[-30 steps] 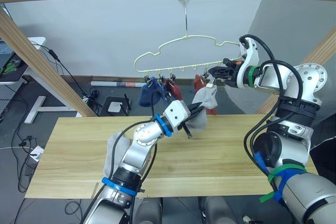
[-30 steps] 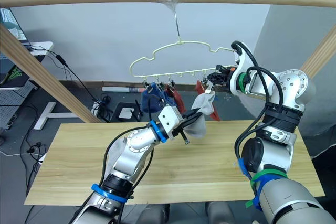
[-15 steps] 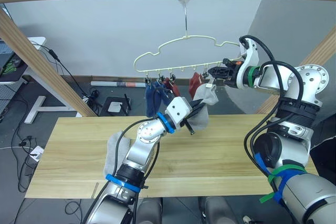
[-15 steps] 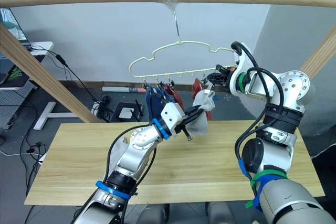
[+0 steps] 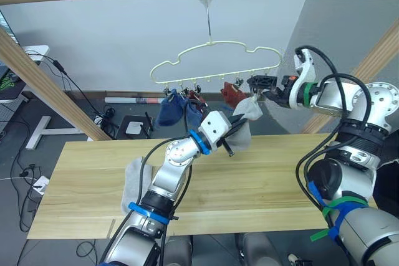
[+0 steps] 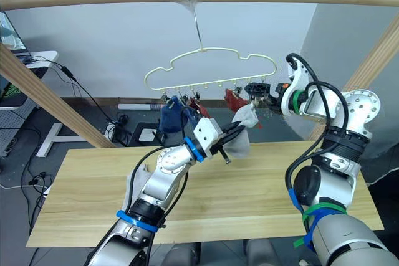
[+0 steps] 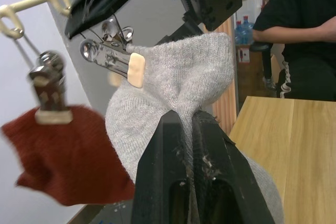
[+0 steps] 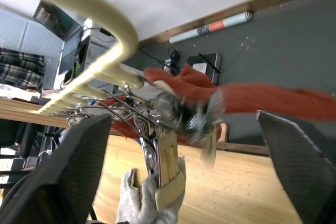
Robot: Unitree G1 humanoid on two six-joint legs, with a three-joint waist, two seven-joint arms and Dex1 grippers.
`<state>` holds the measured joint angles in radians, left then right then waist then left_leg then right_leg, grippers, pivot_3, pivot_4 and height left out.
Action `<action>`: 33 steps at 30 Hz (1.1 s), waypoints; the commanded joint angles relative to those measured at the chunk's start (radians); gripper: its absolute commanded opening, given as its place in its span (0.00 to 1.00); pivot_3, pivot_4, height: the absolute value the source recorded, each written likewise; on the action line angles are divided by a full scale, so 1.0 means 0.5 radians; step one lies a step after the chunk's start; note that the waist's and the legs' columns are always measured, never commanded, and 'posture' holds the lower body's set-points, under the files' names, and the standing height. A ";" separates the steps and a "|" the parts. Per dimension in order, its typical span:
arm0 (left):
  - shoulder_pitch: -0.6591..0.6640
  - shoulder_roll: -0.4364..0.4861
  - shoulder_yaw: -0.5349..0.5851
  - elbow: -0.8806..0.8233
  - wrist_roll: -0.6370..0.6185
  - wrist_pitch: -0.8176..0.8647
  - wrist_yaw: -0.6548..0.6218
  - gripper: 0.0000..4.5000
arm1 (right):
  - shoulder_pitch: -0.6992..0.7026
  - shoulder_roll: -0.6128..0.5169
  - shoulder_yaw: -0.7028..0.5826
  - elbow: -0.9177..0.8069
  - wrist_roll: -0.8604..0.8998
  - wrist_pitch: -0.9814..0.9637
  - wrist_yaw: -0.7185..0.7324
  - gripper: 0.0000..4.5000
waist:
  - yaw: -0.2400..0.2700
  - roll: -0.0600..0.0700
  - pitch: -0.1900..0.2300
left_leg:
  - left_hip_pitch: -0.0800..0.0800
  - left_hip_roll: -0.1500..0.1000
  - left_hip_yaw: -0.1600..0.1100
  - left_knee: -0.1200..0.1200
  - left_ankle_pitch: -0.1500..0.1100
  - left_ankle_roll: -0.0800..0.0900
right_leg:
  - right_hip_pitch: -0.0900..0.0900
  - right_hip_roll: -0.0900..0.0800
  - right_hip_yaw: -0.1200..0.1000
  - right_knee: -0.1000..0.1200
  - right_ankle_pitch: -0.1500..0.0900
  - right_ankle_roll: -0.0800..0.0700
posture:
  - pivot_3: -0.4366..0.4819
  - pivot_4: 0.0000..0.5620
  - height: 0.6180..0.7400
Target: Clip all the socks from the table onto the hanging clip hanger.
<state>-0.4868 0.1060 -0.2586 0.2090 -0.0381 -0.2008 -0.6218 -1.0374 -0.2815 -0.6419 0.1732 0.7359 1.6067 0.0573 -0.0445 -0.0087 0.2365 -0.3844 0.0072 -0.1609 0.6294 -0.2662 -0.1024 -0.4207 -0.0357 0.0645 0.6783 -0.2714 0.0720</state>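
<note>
Grey sock (image 7: 178, 85) — pinched in left hand (image 7: 185, 124), at clip (image 7: 113, 56) — right hand (image 8: 173, 145) wide apart.

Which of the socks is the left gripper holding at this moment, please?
The light grey sock at the hanger's right end, pinched by the left gripper with a clip on its edge. The other grey sock lies on the table.

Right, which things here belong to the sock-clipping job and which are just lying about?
Job:
grey sock in left gripper
clip hanger
hung blue socks, red socks
grey sock on table
right gripper

Lying about:
floor cables
rolled tube
</note>
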 commanded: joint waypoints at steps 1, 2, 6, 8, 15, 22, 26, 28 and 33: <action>-0.039 -0.057 -0.025 0.000 -0.023 0.007 -0.005 0.00 | 0.117 -0.171 0.116 -0.326 0.131 0.015 0.174 0.99 | 0.005 0.000 0.001 | -0.001 0.000 0.000 0.000 0.000 0.000 | 0.000 0.000 0.000 0.000 0.000 0.000 | 0.46 0.41 1.00; -0.044 -0.071 -0.025 0.006 -0.029 0.015 -0.007 0.00 | 0.157 -0.201 0.133 -0.379 0.161 0.015 0.202 0.99 | 0.003 0.000 0.001 | -0.002 0.000 0.000 0.000 0.000 0.000 | 0.000 0.000 0.000 -0.001 0.000 0.000 | 0.46 0.41 1.00; -0.060 -0.126 -0.027 0.022 -0.088 0.093 -0.048 0.12 | 0.360 -0.270 0.160 -0.703 0.236 -0.037 0.300 1.00 | -0.019 0.000 0.001 | -0.002 0.000 0.000 0.000 0.000 0.000 | 0.000 0.000 0.000 -0.002 0.000 0.000 | 0.44 0.40 1.00; -0.073 -0.166 -0.006 0.032 -0.141 0.168 -0.053 0.22 | 0.521 -0.341 0.272 -0.923 0.213 -0.154 0.362 1.00 | -0.025 0.000 0.001 | -0.002 0.000 0.000 0.000 0.000 0.000 | 0.000 0.000 0.000 -0.002 0.000 0.001 | 0.43 0.40 1.00; -0.113 -0.189 0.077 0.069 -0.244 0.384 -0.064 0.68 | 1.089 -0.375 0.599 -1.373 -0.064 -0.765 0.354 1.00 | -0.056 -0.001 0.002 | 0.001 0.000 0.002 0.001 0.000 0.000 | 0.001 0.001 0.002 -0.002 -0.001 0.003 | 0.42 0.39 1.00; 0.071 0.089 0.135 -0.141 -0.265 0.485 -0.185 1.00 | 1.419 -0.467 1.049 -1.493 -0.615 -1.482 0.338 1.00 | -0.080 -0.001 0.002 | 0.004 0.002 0.002 0.000 0.001 0.001 | 0.001 0.003 0.002 -0.001 -0.001 0.003 | 0.45 0.37 1.00; 0.186 0.330 0.189 -0.387 -0.335 0.566 -0.312 1.00 | 1.499 -0.361 1.183 -1.496 -0.819 -1.754 0.243 1.00 | -0.085 -0.001 0.002 | 0.004 0.005 0.002 -0.001 0.005 -0.005 | -0.001 0.006 0.003 0.000 -0.001 0.003 | 0.45 0.37 1.00; 0.209 0.394 0.205 -0.457 -0.364 0.592 -0.350 1.00 | 1.509 -0.299 1.208 -1.481 -0.854 -1.825 0.236 1.00 | -0.066 -0.001 0.002 | 0.003 0.005 0.002 0.000 0.005 -0.005 | 0.000 0.005 0.003 0.000 -0.001 0.003 | 0.49 0.35 1.00; 0.348 0.838 0.467 -1.000 -0.700 0.837 -0.623 1.00 | 1.490 -0.052 1.456 -1.456 -1.141 -2.023 0.018 0.87 | -0.033 -0.004 0.001 | 0.003 0.006 0.001 0.000 0.005 -0.006 | 0.000 0.006 0.003 -0.001 0.000 0.003 | 0.53 0.33 1.00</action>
<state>-0.3212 0.4823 -0.0843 -0.1721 -0.3102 0.1807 -0.8870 -0.2858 -0.3291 0.0729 -0.5350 0.2105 0.6376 0.1080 -0.0611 -0.0108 0.2371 -0.3827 0.0109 -0.1609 0.6290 -0.2634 -0.1057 -0.4209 -0.0321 0.0656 0.6780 -0.2717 0.0734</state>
